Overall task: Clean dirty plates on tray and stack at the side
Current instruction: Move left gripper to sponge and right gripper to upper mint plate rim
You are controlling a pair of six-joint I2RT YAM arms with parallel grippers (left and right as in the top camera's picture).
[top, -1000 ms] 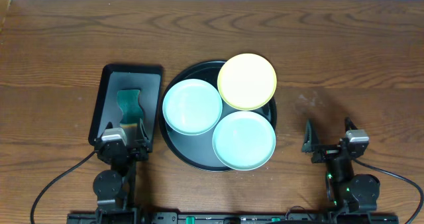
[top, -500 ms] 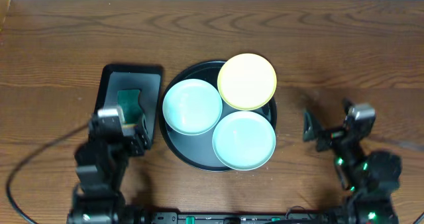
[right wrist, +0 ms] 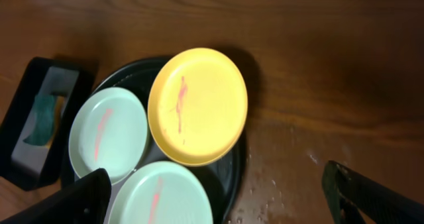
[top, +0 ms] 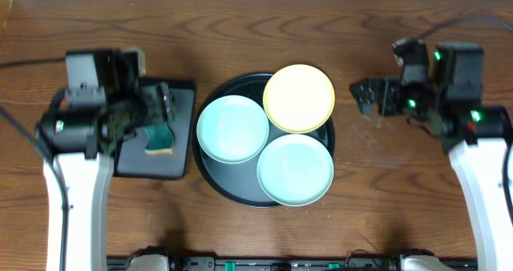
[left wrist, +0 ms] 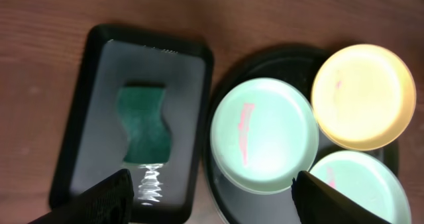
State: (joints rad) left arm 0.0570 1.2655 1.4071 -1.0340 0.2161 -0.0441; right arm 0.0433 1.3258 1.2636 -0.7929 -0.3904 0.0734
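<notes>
The round black tray (top: 210,171) holds three plates: a mint-green one (top: 232,128) at left, a yellow one (top: 298,98) at the back, a mint-green one (top: 295,168) at the front. Each has a red streak, seen in the left wrist view (left wrist: 263,134) and the right wrist view (right wrist: 197,106). My left gripper (top: 156,111) is open above the rectangular tray, empty; its fingers frame the left wrist view (left wrist: 212,194). My right gripper (top: 370,97) is open and empty above the table right of the round tray; it also shows in the right wrist view (right wrist: 218,194).
A small rectangular black tray (top: 178,155) left of the round tray holds a green sponge (top: 160,135), also in the left wrist view (left wrist: 144,123). Water drops lie on the wood right of the round tray (right wrist: 285,184).
Both arms have risen from their rest near the front edge and moved toward the back. The left now hangs over the rectangular tray, the right beside the yellow plate. The plates have not moved.
</notes>
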